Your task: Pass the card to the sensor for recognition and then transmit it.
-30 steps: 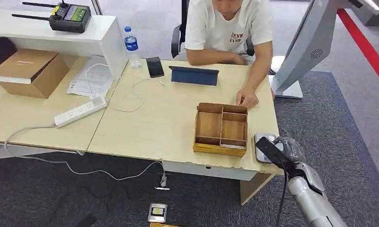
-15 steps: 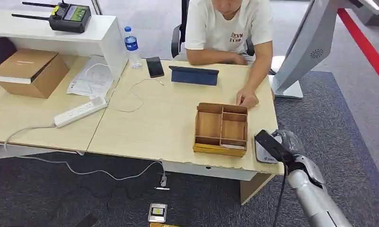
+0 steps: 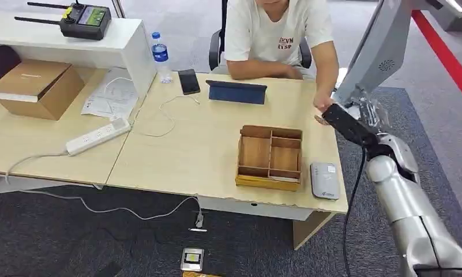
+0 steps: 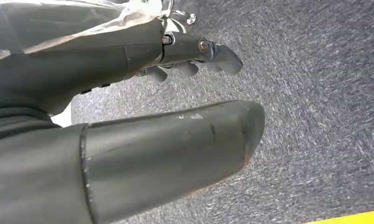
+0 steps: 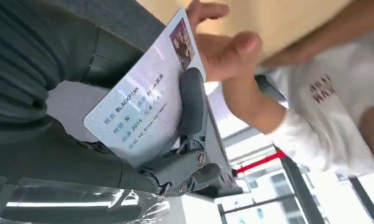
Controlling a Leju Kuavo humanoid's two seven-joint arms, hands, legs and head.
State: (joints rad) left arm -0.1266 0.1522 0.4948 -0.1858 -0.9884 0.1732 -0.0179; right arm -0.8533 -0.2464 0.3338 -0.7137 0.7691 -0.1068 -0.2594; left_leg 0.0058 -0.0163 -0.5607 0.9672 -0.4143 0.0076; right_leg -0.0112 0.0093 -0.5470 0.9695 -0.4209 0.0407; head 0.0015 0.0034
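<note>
A pale blue ID card with printed text and a small photo is pinched in my right hand, a dark finger lying across its face. That hand is raised off the table's right edge, level with the far side. A person's hand reaches in and touches the card's far corner; in the head view this hand meets mine. The grey card sensor lies uncovered on the table's front right corner. My left hand hangs over grey carpet, its fingers apart and holding nothing.
A wooden compartment box sits left of the sensor. A dark tablet, a phone, a water bottle and a power strip lie farther off. A grey kiosk stand rises behind my right hand. The person sits at the table's far side.
My right hand has lifted the card from over the sensor and carried it up and back towards the person. The person's hand left the table beside the box and met the card.
</note>
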